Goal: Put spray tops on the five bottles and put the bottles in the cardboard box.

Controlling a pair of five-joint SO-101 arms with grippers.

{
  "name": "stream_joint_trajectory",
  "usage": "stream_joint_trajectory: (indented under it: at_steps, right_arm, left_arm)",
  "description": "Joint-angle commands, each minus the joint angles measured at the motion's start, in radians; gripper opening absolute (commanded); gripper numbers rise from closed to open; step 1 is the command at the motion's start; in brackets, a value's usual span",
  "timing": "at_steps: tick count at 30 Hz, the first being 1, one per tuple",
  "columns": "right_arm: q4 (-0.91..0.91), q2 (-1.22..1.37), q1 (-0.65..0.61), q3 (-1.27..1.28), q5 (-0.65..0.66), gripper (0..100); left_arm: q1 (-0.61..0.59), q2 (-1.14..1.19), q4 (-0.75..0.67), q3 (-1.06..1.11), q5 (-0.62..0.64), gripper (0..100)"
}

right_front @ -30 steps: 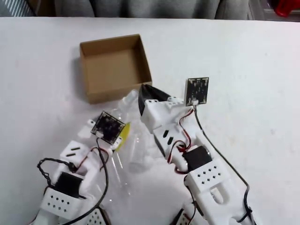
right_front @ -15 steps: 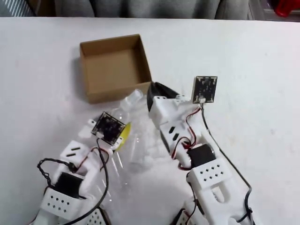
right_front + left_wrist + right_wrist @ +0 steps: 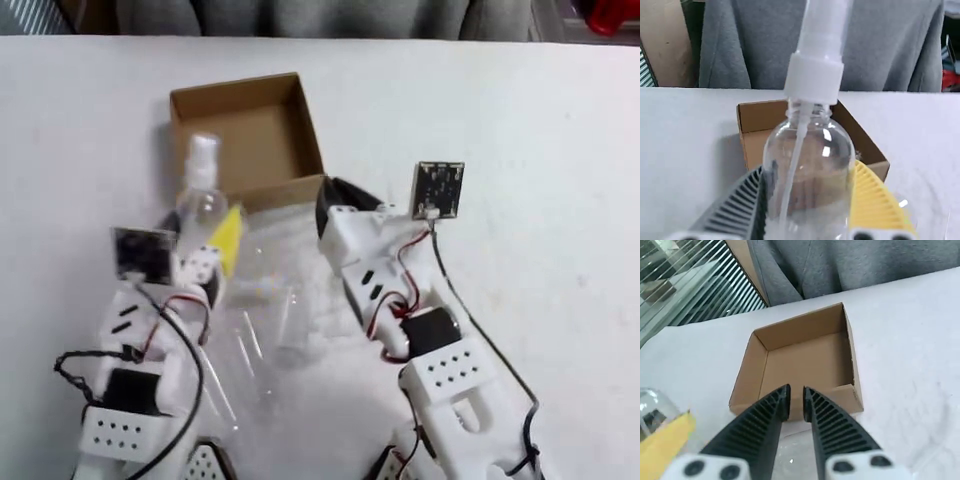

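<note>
At the cardboard box's (image 3: 262,130) near left corner, the left gripper (image 3: 207,232) is clenched around a clear bottle (image 3: 203,203). The bottle's spray top (image 3: 204,150) is on and shows over the box's front wall; whether it stands upright or leans toward the box I cannot tell. No bottle lies in the box yet. To do this step well, I judge the bottle should travel farther over the box's floor until its base clears the front wall. It should then be lowered gently before the jaws part, since a tall, light bottle may topple out. Just before the front wall lie clear plastic shapes (image 3: 285,320), likely other bottles. At the box's near right corner, the right gripper (image 3: 335,190) hovers with jaws nearly together, grasping nothing.
</note>
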Motion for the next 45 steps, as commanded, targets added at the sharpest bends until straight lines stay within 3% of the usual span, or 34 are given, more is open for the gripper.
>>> stream_joint_trajectory:
  at_steps: [1, 7, 16, 22, 28, 31, 38, 45]
  right_arm:
    - [0.050, -0.016, -0.085, -0.032, 0.014, 1.5]
    - [0.122, -0.016, -0.240, -0.031, 0.015, 1.5]
    - [0.116, -0.016, -0.433, 0.011, 0.015, 1.5]
    - [0.116, -0.016, -0.467, 0.014, 0.017, 1.5]
    - [0.113, -0.038, -0.532, 0.064, 0.218, 1.5]
    - [0.031, -0.093, -0.593, 0.138, 0.253, 1.5]
    - [-0.332, -0.188, -0.602, 0.348, 0.258, 1.5]
    - [-0.383, -0.134, -0.598, 0.361, 0.338, 1.5]
  left_arm:
    - [-0.044, -0.021, -0.072, -0.014, 0.129, 2]
    - [-0.105, -0.021, -0.123, -0.012, 0.278, 2]
    - [-0.102, -0.021, -0.117, -0.012, 0.282, 2]
    - [-0.101, -0.025, -0.081, -0.020, 0.285, 2]
    - [-0.101, -0.027, 0.021, -0.084, 0.285, 2]
    - [-0.101, -0.027, 0.028, -0.097, 0.287, 2]
    - [-0.051, -0.027, 0.028, -0.149, 0.288, 2]
    - [0.084, -0.027, 0.072, -0.209, 0.285, 2]
